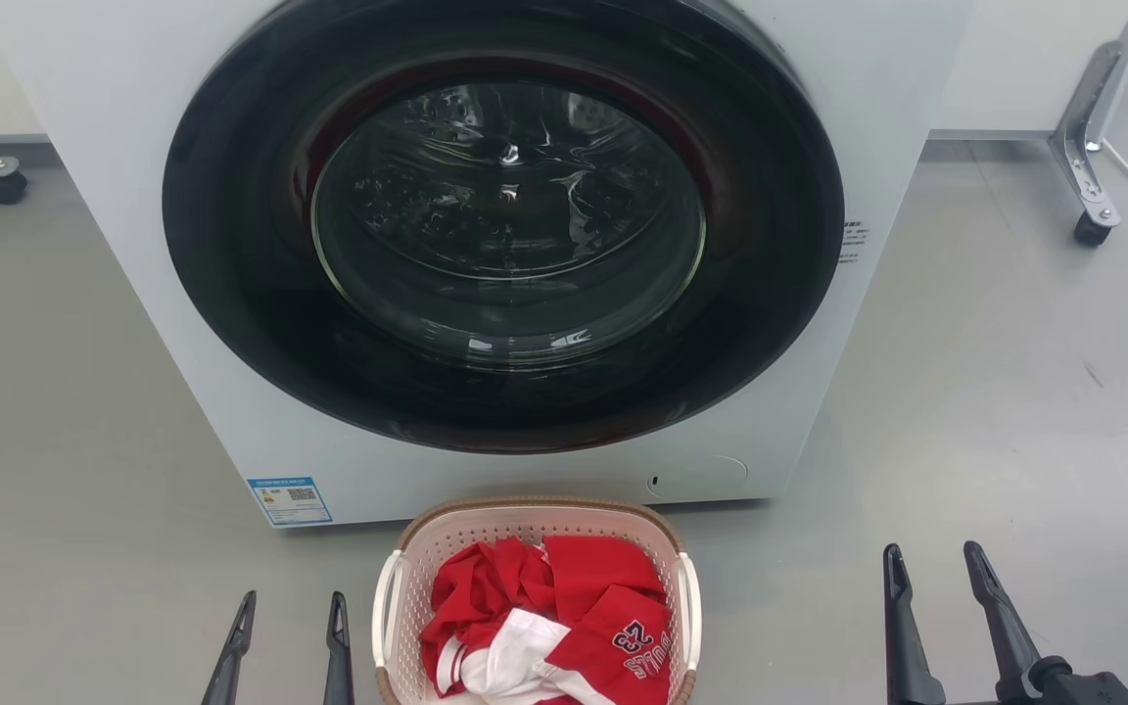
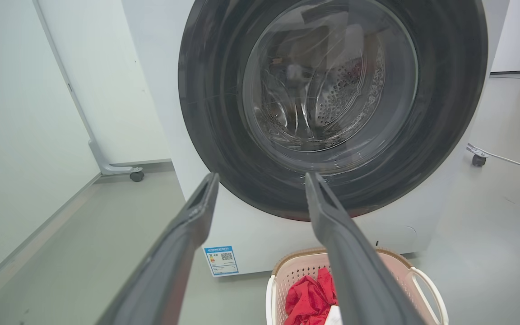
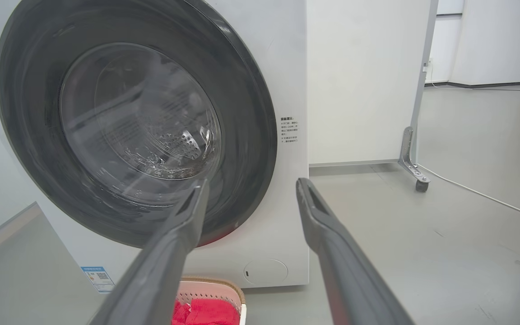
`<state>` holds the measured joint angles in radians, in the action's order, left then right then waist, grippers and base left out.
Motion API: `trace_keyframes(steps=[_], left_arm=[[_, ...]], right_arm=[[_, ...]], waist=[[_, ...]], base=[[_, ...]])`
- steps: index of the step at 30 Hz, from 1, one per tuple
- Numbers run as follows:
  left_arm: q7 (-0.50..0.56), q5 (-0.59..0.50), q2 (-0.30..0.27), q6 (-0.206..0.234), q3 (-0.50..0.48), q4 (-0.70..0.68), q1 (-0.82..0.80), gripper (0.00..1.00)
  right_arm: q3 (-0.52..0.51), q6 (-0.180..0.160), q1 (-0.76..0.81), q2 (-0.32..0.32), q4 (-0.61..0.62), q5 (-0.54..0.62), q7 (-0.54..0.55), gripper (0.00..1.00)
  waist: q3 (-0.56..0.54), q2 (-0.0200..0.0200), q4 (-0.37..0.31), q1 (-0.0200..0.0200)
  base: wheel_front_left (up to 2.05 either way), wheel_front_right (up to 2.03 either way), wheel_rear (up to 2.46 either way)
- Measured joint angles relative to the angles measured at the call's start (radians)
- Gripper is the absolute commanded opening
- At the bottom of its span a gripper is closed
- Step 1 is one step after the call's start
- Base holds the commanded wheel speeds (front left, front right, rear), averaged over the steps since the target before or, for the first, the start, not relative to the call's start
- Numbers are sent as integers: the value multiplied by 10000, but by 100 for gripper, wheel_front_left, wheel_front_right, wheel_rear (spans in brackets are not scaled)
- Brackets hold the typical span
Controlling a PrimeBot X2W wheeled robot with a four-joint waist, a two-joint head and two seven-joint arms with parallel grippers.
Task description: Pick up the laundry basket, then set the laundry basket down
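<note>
The left tool (image 1: 292,612) is hovering with its two fingers parted around nothing, just beside the left handle of the laundry basket (image 1: 528,506). The right tool (image 1: 933,563) is likewise gaping empty, well apart on the other side. The laundry basket is sitting on the floor (image 1: 965,392), holding red and white clothing (image 1: 564,597), close in front of the washer (image 1: 84,117).
</note>
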<state>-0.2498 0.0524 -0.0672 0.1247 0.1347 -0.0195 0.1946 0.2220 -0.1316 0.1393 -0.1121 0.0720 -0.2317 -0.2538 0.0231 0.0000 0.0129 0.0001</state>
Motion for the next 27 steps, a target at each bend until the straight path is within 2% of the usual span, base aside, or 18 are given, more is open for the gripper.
trace_keyframes(steps=[27], left_arm=[[0,-180,52,0,-23,-244,-6,100]], right_arm=[[-236,0,5,288,332,366,0,100]], waist=[[116,0,-58,0]], base=[[0,0,0]])
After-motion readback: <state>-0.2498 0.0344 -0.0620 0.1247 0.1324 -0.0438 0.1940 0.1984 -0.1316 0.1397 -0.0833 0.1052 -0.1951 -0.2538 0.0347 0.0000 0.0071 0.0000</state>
